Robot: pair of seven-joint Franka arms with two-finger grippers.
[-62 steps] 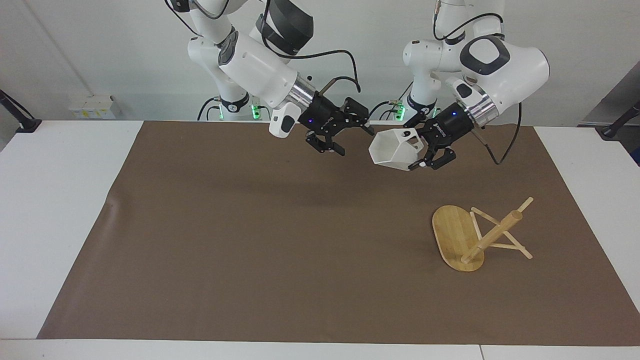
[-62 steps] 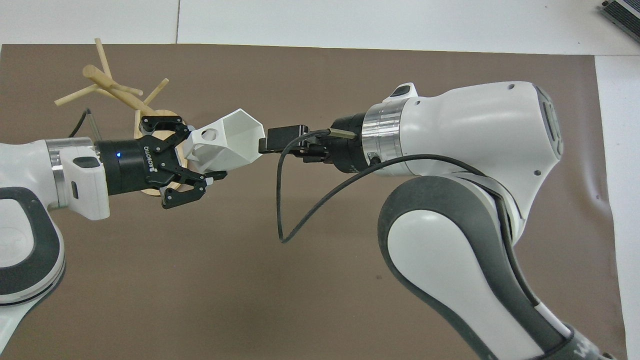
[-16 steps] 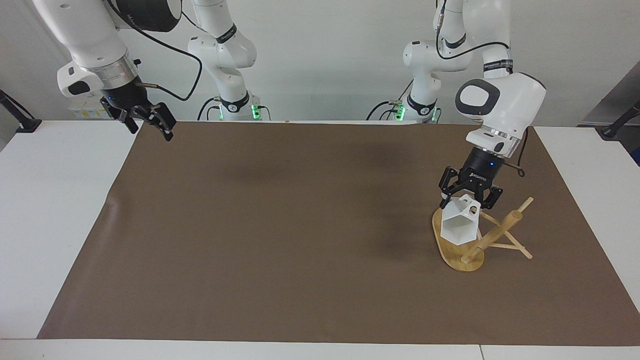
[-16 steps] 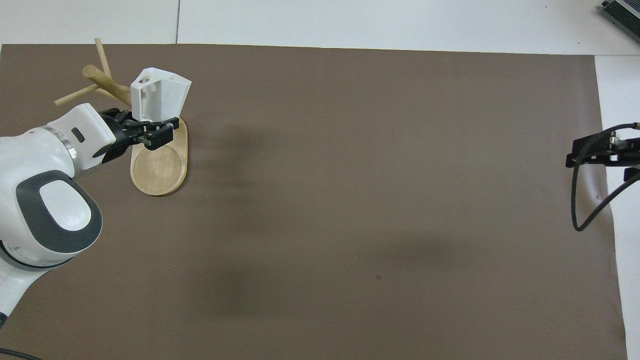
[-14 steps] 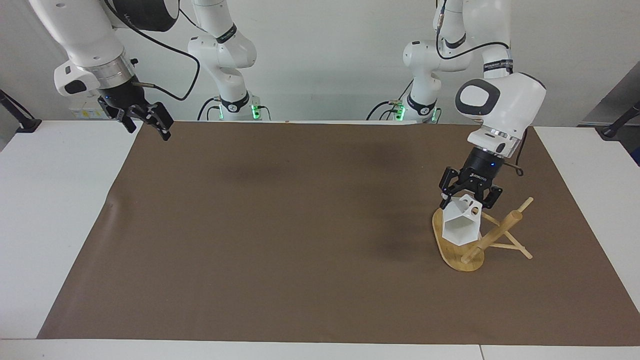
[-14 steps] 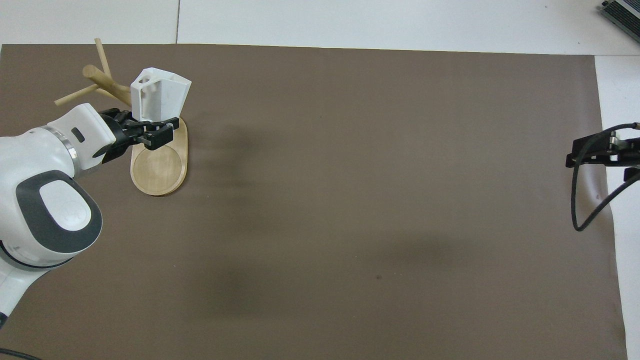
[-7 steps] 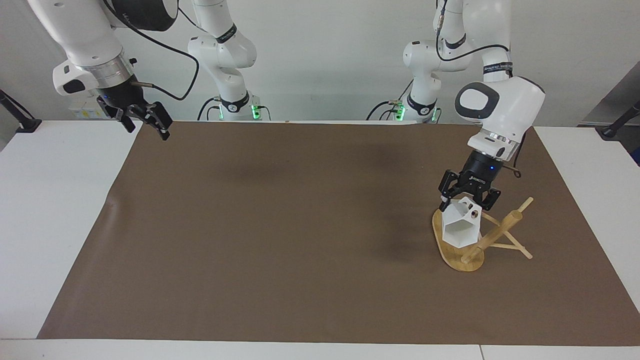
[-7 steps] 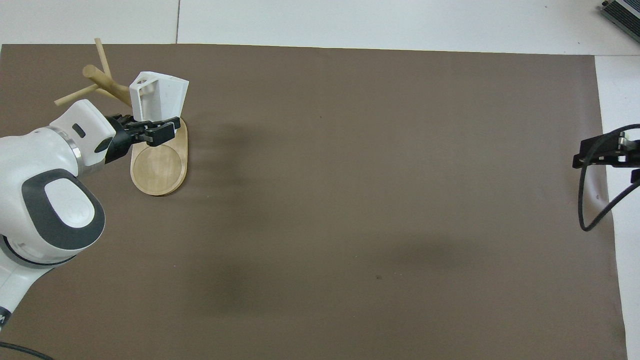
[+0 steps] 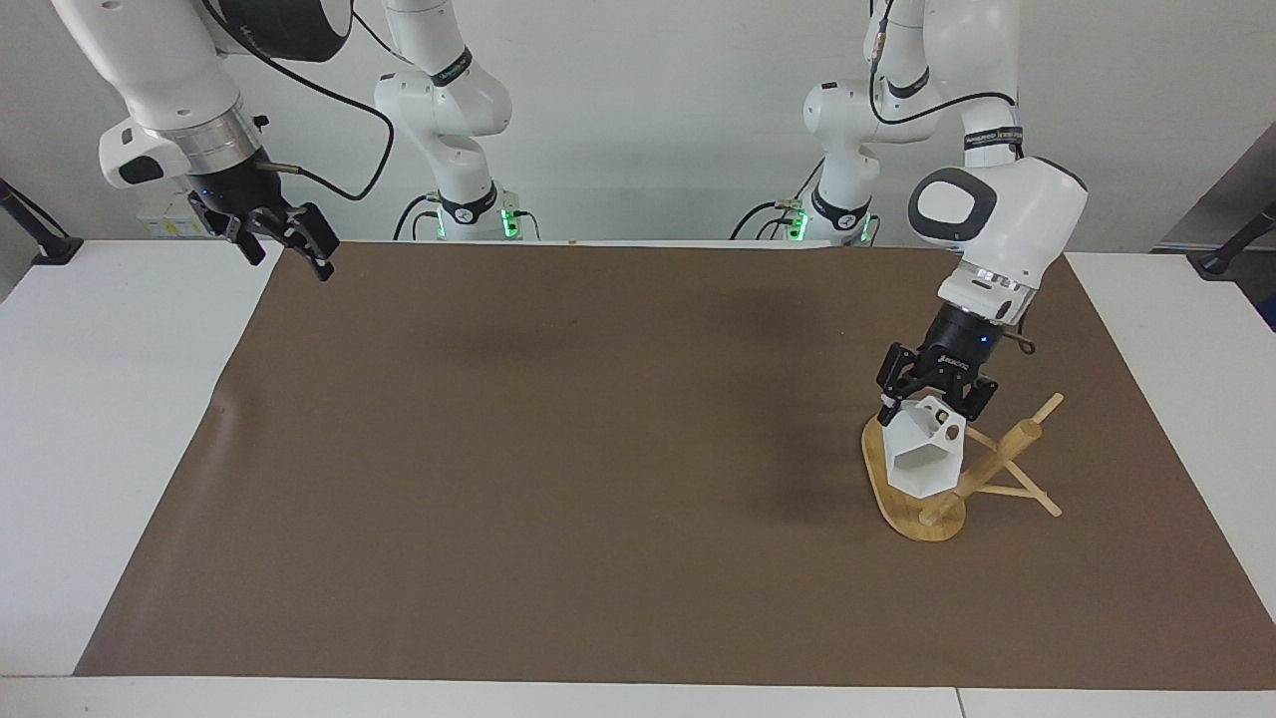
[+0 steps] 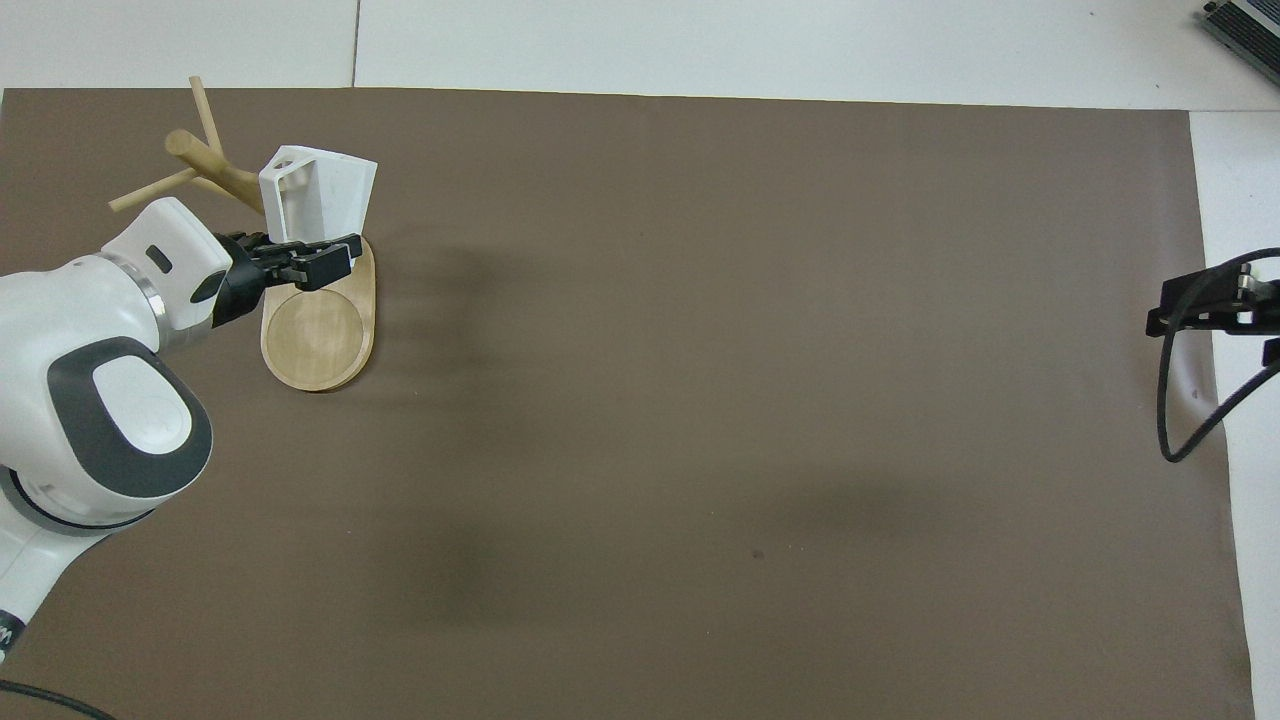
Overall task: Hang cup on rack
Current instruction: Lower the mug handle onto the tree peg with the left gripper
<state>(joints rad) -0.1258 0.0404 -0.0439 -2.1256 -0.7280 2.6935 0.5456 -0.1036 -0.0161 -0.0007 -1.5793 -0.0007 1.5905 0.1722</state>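
Hanging step under way: left gripper, jaws clenched on the cup, holds it over the rack. Next, probably threading the handle hole onto 1 peg, then releasing; right gripper waits, jaws spread and empty.

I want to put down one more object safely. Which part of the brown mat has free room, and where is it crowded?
The brown mat is bare from the rack to the right arm's end, where the right hand waits. The crowded spot is the left arm's end: the left hand holds the cup over the rack's base, against its pegs.
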